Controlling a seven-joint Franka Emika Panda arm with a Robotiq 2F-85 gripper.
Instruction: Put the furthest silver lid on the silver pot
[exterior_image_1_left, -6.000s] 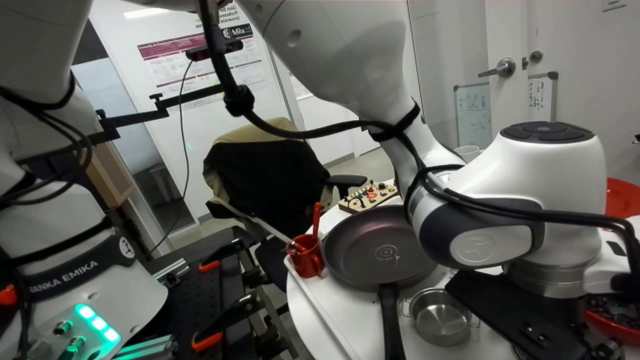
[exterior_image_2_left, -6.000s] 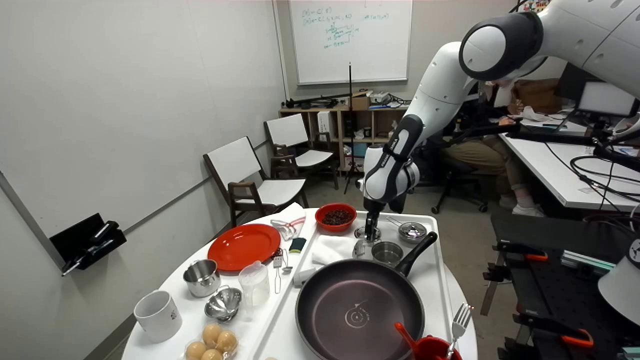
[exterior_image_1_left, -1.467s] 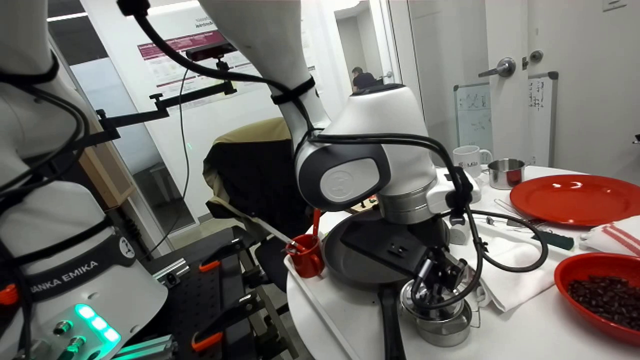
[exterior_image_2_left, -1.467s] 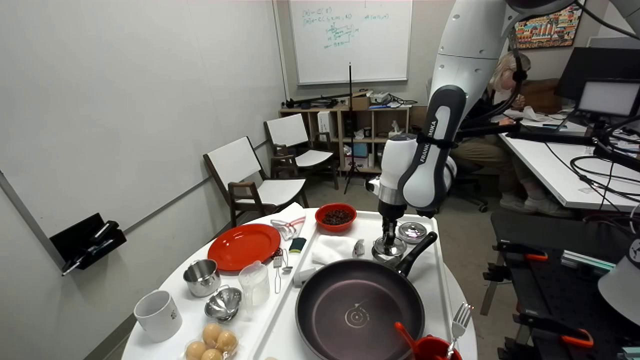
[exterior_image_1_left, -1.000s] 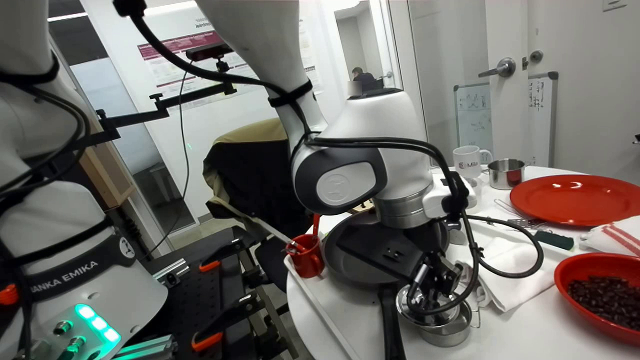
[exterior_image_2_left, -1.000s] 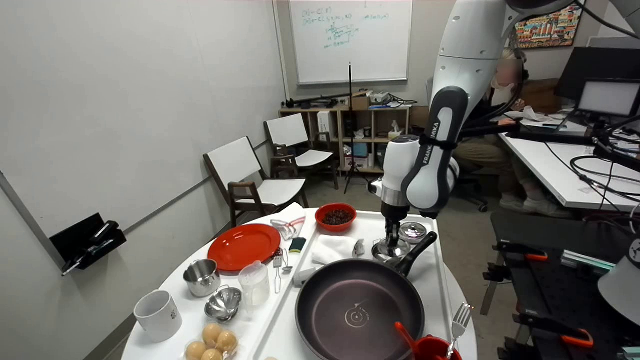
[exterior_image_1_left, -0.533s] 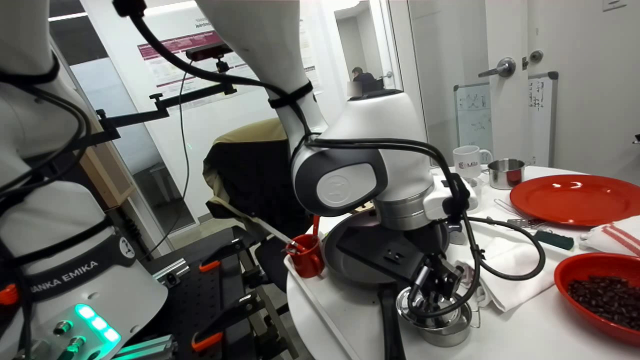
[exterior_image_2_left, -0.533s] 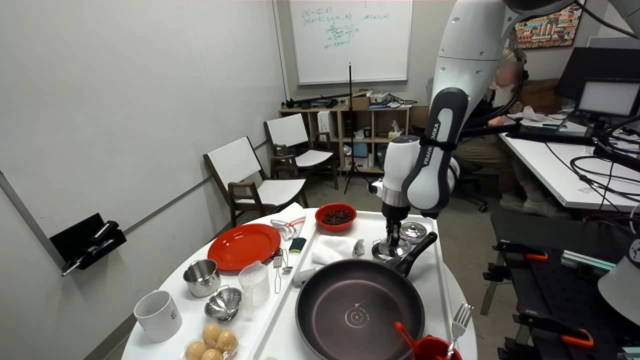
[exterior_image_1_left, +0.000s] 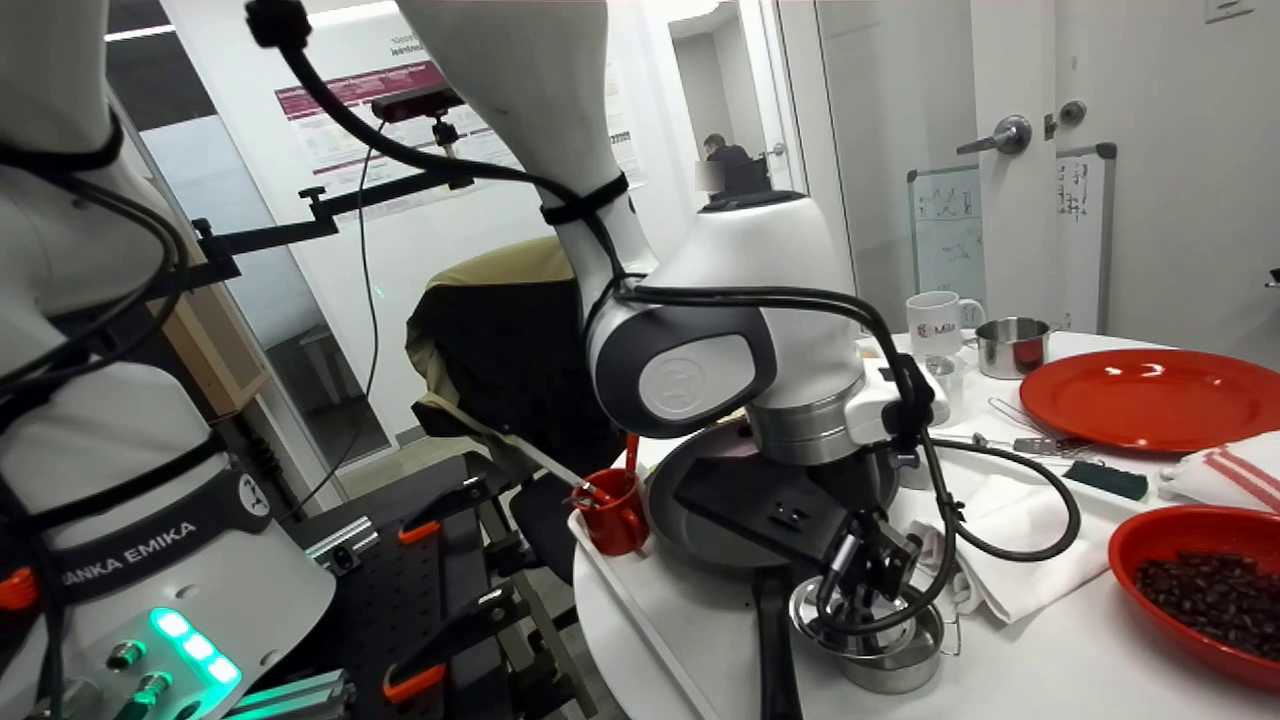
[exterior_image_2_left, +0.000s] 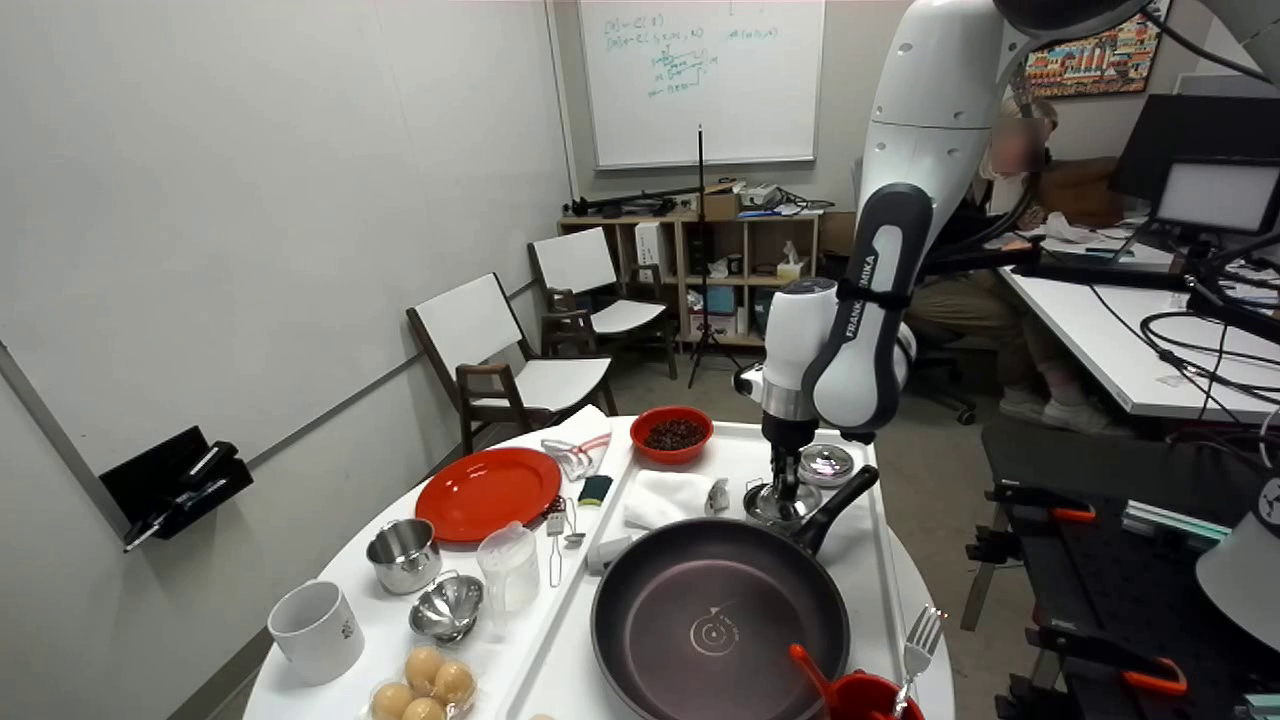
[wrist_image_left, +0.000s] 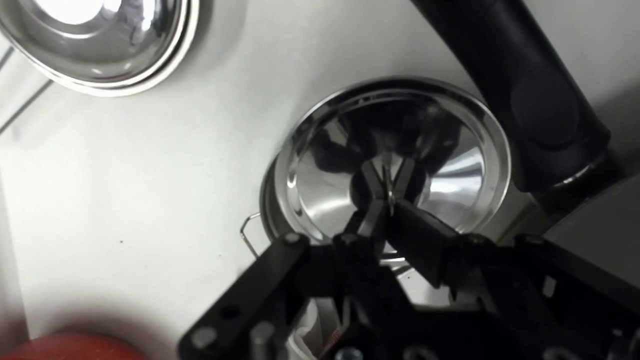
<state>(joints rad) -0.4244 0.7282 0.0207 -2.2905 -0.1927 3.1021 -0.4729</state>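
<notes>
Steel lid (wrist_image_left: 395, 135) is held over the silver pot (exterior_image_1_left: 892, 675), set off-centre: part of the pot's rim shows uncovered in an exterior view and in the wrist view. Contact between lid and pot cannot be confirmed. The gripper (wrist_image_left: 390, 202) grips the lid at its centre, fingers brought together. Pot stands on a white tray (exterior_image_2_left: 868, 575), just beside the handle (exterior_image_2_left: 840, 507) of a black frying pan (exterior_image_2_left: 720, 590). A white cloth (exterior_image_2_left: 668, 497) lies near the pot; a red bowl (exterior_image_2_left: 672, 459) holds dark beans (exterior_image_2_left: 673, 433).
</notes>
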